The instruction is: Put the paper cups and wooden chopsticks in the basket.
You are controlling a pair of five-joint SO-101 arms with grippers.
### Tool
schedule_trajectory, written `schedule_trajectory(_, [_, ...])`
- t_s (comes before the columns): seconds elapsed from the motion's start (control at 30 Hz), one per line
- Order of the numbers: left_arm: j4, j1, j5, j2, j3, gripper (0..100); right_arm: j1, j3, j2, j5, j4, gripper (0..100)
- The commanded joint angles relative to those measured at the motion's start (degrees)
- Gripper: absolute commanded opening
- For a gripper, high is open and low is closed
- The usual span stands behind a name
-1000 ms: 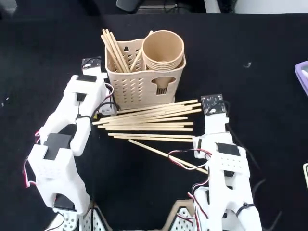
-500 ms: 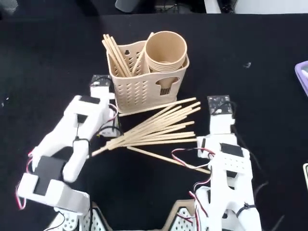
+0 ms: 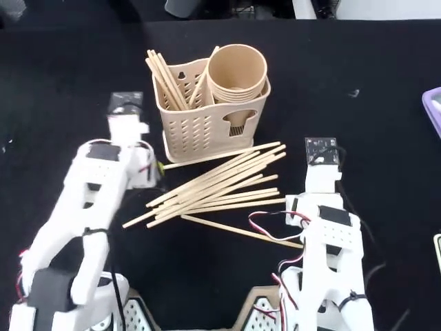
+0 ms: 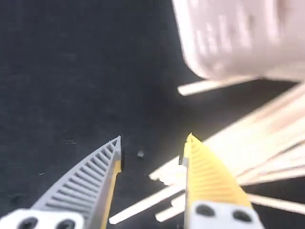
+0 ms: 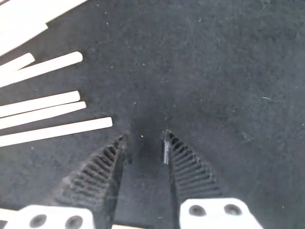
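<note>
A beige slotted basket [image 3: 207,127] stands at the table's middle back, holding a stack of paper cups [image 3: 236,72] and several wooden chopsticks [image 3: 165,77]. More loose chopsticks [image 3: 220,185] lie fanned on the black table in front of it, also the pale chopsticks [image 4: 248,143] of the left wrist view. My left gripper [image 3: 153,171] [image 4: 153,140] is open just left of the fan's near ends, nothing between its fingers. My right gripper [image 3: 315,172] [image 5: 143,139] points down at bare cloth right of the chopstick tips [image 5: 57,102], slightly open and empty.
One chopstick [image 3: 241,229] lies apart, slanting toward the right arm's base. Another [image 3: 207,157] rests along the basket's foot. A purple object [image 3: 433,103] sits at the right edge. Black cloth is free to the far left and far right.
The left arm swung left and drew back. The loose chopsticks' left ends turned toward the front and fanned out. The basket shifted slightly right.
</note>
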Motion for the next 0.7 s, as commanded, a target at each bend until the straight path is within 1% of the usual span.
schedule_trajectory(0.0, [-0.6,-5.0,1.9,-4.0,-0.8,21,0.6,-1.9,0.4,-0.4,-0.8,11.4])
schedule_trajectory(0.1, [0.4,-5.8,2.2,-7.9,-0.2,22,0.6,-1.9,0.4,-0.4,-0.8,11.4])
schedule_trajectory(0.2, [5.3,-4.1,1.1,-14.0,-1.5,22,0.7,-1.9,0.4,-0.4,-0.8,11.4])
schedule_trajectory(0.27, [9.9,-1.8,-2.7,-19.4,-2.8,22,0.7,-1.9,0.4,-0.4,-0.8,11.4])
schedule_trajectory(0.37, [15.8,5.1,-14.8,-26.7,-2.9,22,0.8,-1.9,0.4,-0.4,-0.8,11.4])
schedule_trajectory(0.4, [17.4,7.7,-18.3,-28.6,-2.4,22,0.8,-1.9,0.4,-0.4,-0.8,11.4])
schedule_trajectory(0.43, [18.5,10.1,-20.3,-29.5,-1.5,22,0.7,-1.9,0.4,-0.4,-0.8,11.4])
schedule_trajectory(0.53, [21.4,16.0,-21.3,-28.2,0.7,22,0.7,-1.9,0.4,-0.4,-0.8,11.4])
schedule_trajectory(0.63, [22.3,21.1,-21.3,-23.0,2.6,27,0.7,-1.9,0.4,-0.4,-0.8,11.4])
schedule_trajectory(0.67, [22.1,22.6,-21.4,-20.9,2.9,27,0.7,-1.9,0.4,-0.4,-0.8,11.4])
